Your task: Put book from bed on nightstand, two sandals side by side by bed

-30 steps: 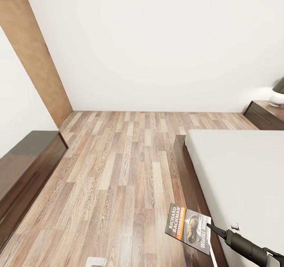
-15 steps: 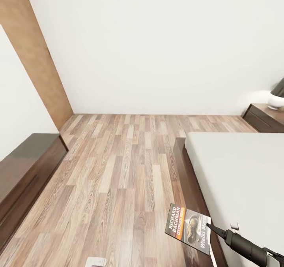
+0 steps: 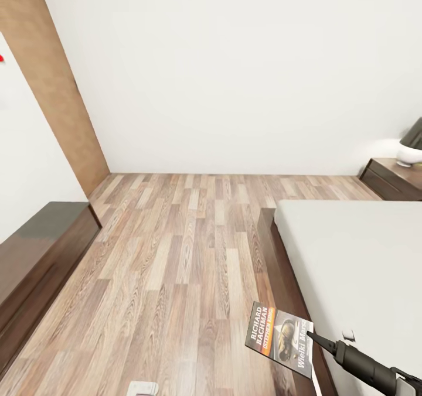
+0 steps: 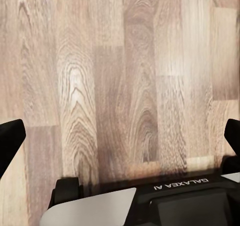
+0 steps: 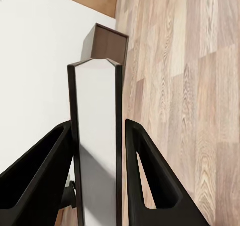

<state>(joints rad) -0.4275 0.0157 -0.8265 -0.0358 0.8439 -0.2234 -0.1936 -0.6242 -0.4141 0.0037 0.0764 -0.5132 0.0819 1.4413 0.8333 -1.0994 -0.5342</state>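
dark cover, orange band: the book (image 3: 280, 339) hangs at the lower right of the head frame, pinched by the right gripper (image 3: 309, 335) over the seam where the bed's (image 3: 357, 255) brown frame meets the wood-plank floor (image 3: 176, 255). in the right wrist view the 2 black fingers (image 5: 145, 171) sit tight on either side of the book (image 5: 97, 151), seen edge-on as a pale strip with dark borders. the left gripper (image 4: 120, 136) faces bare floor, its fingertips far apart at the frame edges and holding nothing.

the step in hand looks to be the carry to a nightstand (image 3: 394, 179), whose dark reddish top shows at the right edge of the head frame beyond the mattress, with a lamp (image 3: 412, 144) standing on it. to do it well, the grip should stay firm on the thin paperback while the base rounds the bed, the book kept clear of the frame and mattress, then lowered flat onto a bare part of the glossy top, away from the lamp.

the book is a small, thin paperback; white lettering reads "richard bachman" beside the orange band, with a picture beside it. a low dark dresser (image 3: 41, 255) lines the left of the frame.
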